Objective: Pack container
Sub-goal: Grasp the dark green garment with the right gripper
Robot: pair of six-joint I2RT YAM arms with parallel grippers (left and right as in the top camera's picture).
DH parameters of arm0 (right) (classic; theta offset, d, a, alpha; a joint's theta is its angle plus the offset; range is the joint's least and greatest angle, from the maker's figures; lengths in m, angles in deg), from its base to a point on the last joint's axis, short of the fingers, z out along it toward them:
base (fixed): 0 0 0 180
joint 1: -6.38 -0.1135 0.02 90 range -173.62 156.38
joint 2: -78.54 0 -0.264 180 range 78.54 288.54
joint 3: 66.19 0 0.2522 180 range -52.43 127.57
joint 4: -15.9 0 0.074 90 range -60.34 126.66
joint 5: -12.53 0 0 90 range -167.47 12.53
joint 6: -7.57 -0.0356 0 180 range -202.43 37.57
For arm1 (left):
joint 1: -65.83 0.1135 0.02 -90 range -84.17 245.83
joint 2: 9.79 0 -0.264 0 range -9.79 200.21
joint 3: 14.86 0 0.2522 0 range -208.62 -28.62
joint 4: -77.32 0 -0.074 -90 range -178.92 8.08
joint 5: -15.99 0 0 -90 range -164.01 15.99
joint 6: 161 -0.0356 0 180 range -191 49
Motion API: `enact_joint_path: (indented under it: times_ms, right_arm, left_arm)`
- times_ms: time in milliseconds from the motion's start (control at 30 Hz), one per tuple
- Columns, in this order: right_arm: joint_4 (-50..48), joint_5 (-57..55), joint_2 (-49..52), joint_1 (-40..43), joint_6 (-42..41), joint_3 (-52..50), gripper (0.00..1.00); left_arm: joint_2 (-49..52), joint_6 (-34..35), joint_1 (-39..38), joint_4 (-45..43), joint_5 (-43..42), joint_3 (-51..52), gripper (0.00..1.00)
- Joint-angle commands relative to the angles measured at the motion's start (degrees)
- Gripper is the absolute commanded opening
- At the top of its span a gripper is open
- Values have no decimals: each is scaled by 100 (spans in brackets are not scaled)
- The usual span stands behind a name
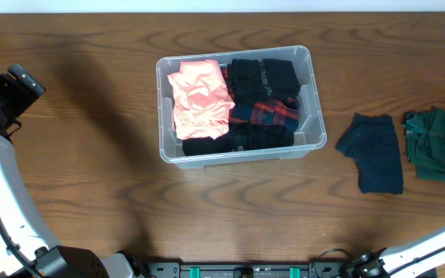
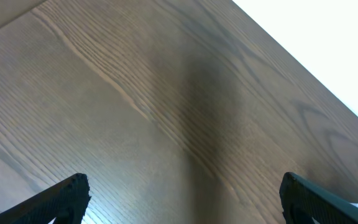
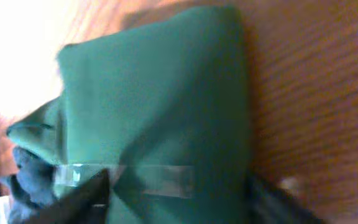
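On the brown wooden worktop (image 1: pixel 83 154) the clear container (image 1: pixel 242 157) sits mid-table, full of folded clothes (image 1: pixel 201 96), a navy garment (image 1: pixel 377 150) and a green garment (image 1: pixel 435 143) lying to its right, the right tool (image 3: pixel 179 199) spread astride the green one, the left tool (image 2: pixel 188 199) spread wide above bare wood

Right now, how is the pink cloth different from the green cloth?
The pink cloth lies inside the container; the green cloth lies outside it on the table. The pink cloth is pale and bright; the green cloth is dark. Both are folded fabric.
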Motion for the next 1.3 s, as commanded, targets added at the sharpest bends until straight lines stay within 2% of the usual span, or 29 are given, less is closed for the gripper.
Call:
enact_joint_path:
  times_ms: [0, 233, 400, 733, 967, 1267]
  right_arm:
    - [74, -68, 341, -76, -140, -151, 51]
    - [92, -52, 337, -74, -444, -149, 17]
    - [212, 656, 275, -83, -437, -39, 1]
    - [570, 833, -776, -584, -765, 190, 1]
    - [636, 1106, -1998, -1305, -1303, 190, 1]
    - [868, 1056, -3528, -2522, -1464, 190, 1]
  left_arm:
    - [33, -52, 15, -22, -52, -4, 98]
    - [33, -52, 15, -22, -52, -4, 98]
    - [33, -52, 15, -24, -52, -4, 98]
    - [33, -52, 15, -24, -52, -4, 98]
    - [33, -52, 15, -24, -52, -4, 98]
    - [33, -52, 15, -22, -52, -4, 98]
